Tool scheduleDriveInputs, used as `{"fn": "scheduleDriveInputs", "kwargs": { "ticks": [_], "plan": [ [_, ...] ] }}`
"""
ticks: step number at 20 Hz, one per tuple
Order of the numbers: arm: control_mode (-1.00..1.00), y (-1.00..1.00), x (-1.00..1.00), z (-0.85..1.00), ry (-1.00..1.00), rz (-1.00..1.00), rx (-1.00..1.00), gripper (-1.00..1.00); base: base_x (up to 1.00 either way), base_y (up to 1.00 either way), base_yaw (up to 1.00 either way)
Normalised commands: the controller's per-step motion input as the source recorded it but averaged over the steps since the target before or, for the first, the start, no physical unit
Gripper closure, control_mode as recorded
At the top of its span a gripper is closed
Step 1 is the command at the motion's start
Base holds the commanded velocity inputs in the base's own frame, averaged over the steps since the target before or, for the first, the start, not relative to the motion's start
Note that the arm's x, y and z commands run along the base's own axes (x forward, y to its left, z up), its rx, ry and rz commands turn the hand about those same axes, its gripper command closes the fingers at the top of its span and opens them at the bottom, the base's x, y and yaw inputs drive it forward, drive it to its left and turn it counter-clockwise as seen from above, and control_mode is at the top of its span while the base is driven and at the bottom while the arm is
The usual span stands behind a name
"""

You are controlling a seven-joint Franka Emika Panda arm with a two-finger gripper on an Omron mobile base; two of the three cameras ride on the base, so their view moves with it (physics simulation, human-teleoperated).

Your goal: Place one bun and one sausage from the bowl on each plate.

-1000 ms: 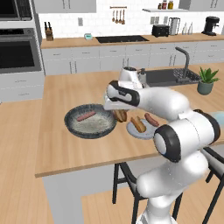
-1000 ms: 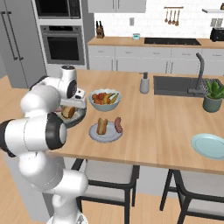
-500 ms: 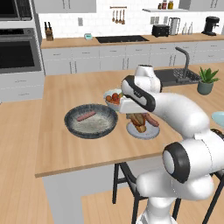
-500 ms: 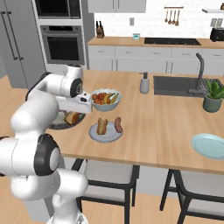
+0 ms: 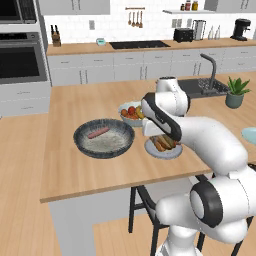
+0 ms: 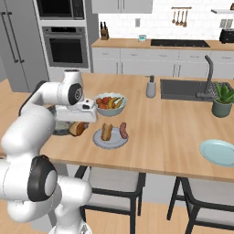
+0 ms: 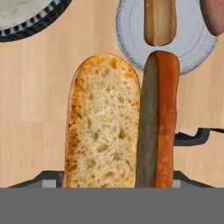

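Right now your fingers are clamped on a split bun, held lengthwise between them with its crumb face toward the hand camera and the browned half standing on edge beside it. You can see the same bun from the right base view, hanging under the hand just beside the near plate.

Take that near plate as your landmark. It already carries a bun and a sausage lying side by side, and in the hand view its rim sits just past the tip of the held bun. From the left base view the plate lies partly behind your forearm.

Just beyond the plate stands the fruit bowl, full of mixed fruit. To the plate's left, near it on the worktop, is the dark bowl with one sausage lying inside; its ribbed edge shows in a corner of the hand view.

Well to the plate's right, near the worktop's front edge, is the second plate, bare. Behind it sit a potted plant and the sink.
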Motion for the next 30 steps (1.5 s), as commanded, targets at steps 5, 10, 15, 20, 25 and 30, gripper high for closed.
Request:
{"fn": "scheduleDriveInputs", "kwargs": {
  "ticks": [5, 10, 15, 20, 25, 30],
  "plan": [
    [-1.00, -0.19, 0.00, 0.06, 0.00, 0.00, 0.00, 1.00, 0.00, 0.00, 0.00],
    [1.00, -0.07, 0.00, 0.00, 0.00, 0.00, 0.00, 1.00, -0.47, -0.74, 0.00],
    [1.00, 0.00, 0.00, 0.00, 0.00, 0.00, 0.00, 1.00, -0.51, -1.00, 0.00],
    [1.00, 0.00, 0.00, 0.00, 0.00, 0.00, 0.00, 1.00, 0.00, -1.00, 0.00],
    [1.00, 0.00, 0.00, 0.00, 0.00, 0.00, 0.00, 1.00, 0.27, -1.00, 0.00],
    [1.00, 0.00, 0.00, 0.00, 0.00, 0.00, 0.00, 1.00, 0.48, -0.74, 0.00]
  ]
}}
